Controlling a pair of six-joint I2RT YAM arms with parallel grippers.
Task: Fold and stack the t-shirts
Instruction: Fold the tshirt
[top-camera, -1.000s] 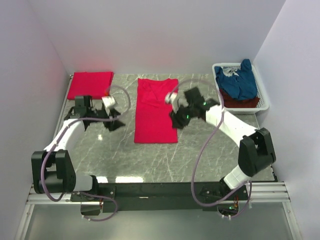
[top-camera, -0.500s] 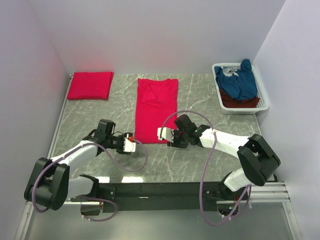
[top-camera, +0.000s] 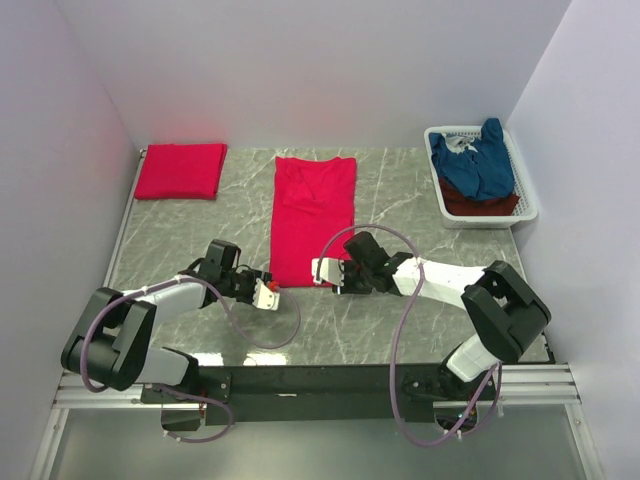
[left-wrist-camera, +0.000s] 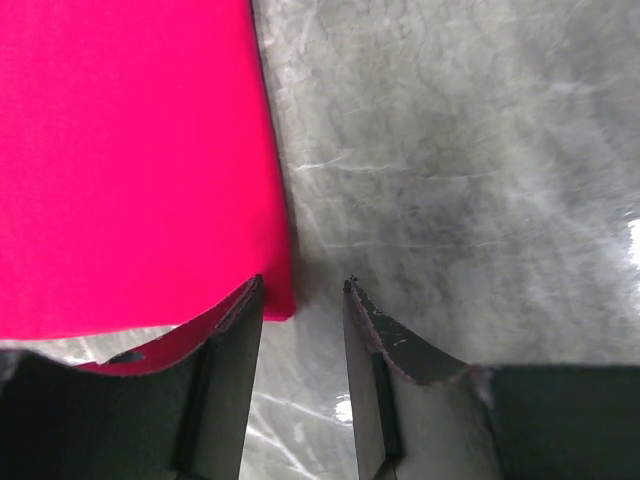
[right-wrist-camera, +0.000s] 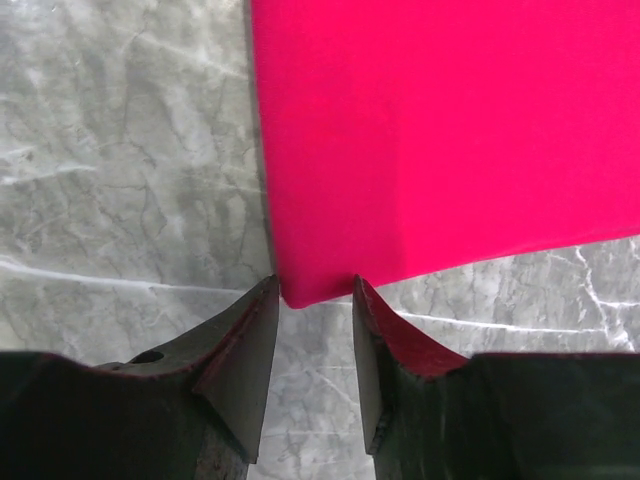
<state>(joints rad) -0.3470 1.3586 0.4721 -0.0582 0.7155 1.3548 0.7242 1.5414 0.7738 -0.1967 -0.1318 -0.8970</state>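
1. The long bright red cloth t-shirt (top-camera: 313, 220), folded into a narrow strip, lies flat in the middle of the grey marbled table top (top-camera: 400, 200), with its short near edge towards the arms.
2. The left gripper (top-camera: 265, 292) sits low at the strip's near left corner. In the left wrist view its jaws stand partly apart, and the corner of the cloth (left-wrist-camera: 283, 305) lies in the gap against one finger (left-wrist-camera: 235, 350). Nothing is pinched.
3. The right gripper (top-camera: 322, 272) sits low at the near right corner. In the right wrist view its jaws are likewise partly apart, and the cloth corner (right-wrist-camera: 300, 295) pokes between the fingertips (right-wrist-camera: 250, 330). The cloth is not clamped.
4. A second bright red t-shirt, folded into a neat rectangle (top-camera: 181, 170), lies at the far left of the table, well apart from the strip.
5. A white plastic lattice basket (top-camera: 527, 188) stands at the far right. It holds a crumpled navy blue t-shirt (top-camera: 478, 165) lying on top of a darker red t-shirt (top-camera: 480, 206).
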